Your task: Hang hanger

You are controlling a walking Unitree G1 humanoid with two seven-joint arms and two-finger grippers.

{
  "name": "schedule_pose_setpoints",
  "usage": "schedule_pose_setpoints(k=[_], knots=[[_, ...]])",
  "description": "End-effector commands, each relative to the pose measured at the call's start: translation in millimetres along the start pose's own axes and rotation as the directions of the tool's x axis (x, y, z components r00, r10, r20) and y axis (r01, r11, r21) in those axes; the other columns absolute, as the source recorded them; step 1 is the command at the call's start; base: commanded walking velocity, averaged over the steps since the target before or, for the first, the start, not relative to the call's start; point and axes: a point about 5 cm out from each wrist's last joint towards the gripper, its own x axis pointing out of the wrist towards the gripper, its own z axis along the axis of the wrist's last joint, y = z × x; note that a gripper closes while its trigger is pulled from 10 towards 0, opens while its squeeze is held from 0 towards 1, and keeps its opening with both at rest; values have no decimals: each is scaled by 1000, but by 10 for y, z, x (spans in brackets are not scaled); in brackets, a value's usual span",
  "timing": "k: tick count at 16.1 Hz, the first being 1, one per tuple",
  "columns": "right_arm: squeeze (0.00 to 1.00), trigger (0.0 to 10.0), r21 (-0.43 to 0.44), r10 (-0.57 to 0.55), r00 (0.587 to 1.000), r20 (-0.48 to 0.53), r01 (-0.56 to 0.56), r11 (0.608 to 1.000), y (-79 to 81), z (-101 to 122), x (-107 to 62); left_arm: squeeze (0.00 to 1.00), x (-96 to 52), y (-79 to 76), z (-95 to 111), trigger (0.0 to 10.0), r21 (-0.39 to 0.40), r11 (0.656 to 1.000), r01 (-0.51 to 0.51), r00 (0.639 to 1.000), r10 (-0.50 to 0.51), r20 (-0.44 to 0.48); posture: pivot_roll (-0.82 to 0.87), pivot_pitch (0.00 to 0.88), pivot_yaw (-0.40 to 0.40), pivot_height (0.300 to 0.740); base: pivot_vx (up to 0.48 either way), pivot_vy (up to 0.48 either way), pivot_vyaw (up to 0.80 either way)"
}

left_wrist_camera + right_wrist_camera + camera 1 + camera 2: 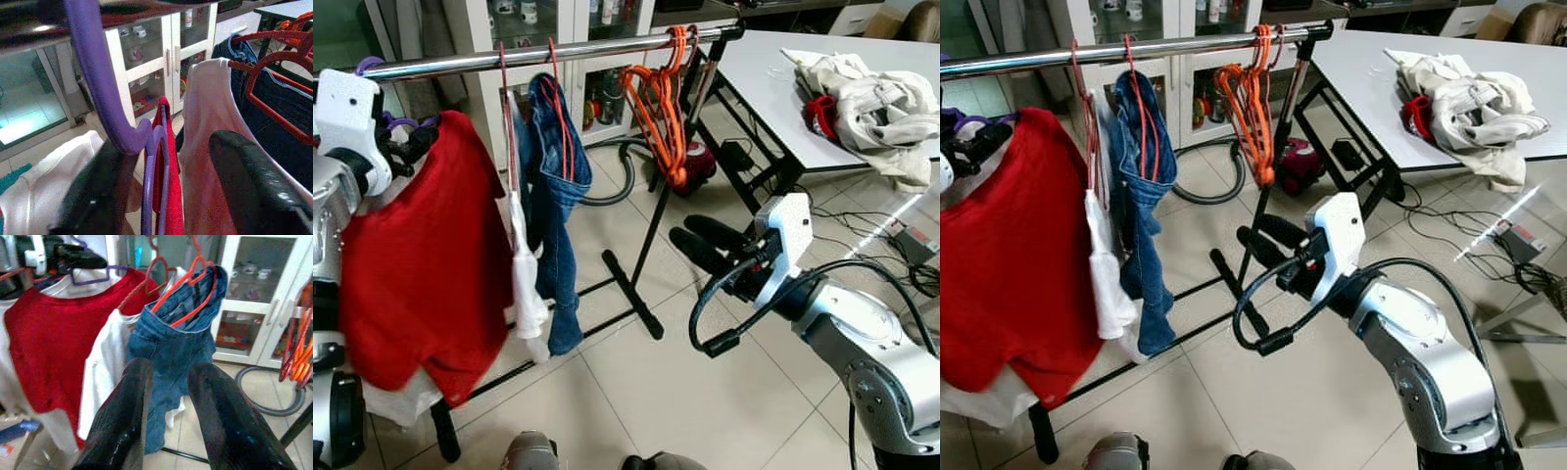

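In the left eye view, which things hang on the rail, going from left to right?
Red shirt on a purple hanger at the left gripper → white garment → blue jeans → bunch of orange hangers.

purple hanger (100,88) hooked over rail (509,59)

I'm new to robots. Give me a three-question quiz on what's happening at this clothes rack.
1. True or false: the orange hangers hang empty at the rail's end.
2. Which garment is on the purple hanger at the left gripper? A) jeans B) red shirt C) beige jacket
3. Fill in: the right gripper hovers open and holds ____.

Key:
1. True.
2. B: the red shirt. The jeans hang on a red hanger further along; beige clothes lie on the table.
3. Nothing.
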Motion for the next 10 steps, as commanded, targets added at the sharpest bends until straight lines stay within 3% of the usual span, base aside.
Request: schedule_pose_setpoints(k=[1,10], knots=[[0,10000,-25,39,999,5,-39,999,39,61,-23,0,10,11,108,0,-5,1000,3,1000,-2,29,37,78,-142,740,0,0,0],[0,10000,-23,78,996,-39,-79,997,48,35,-78,0,-45,88,33,0,1,1000,-1,999,1,-45,32,78,-154,740,0,0,0]])
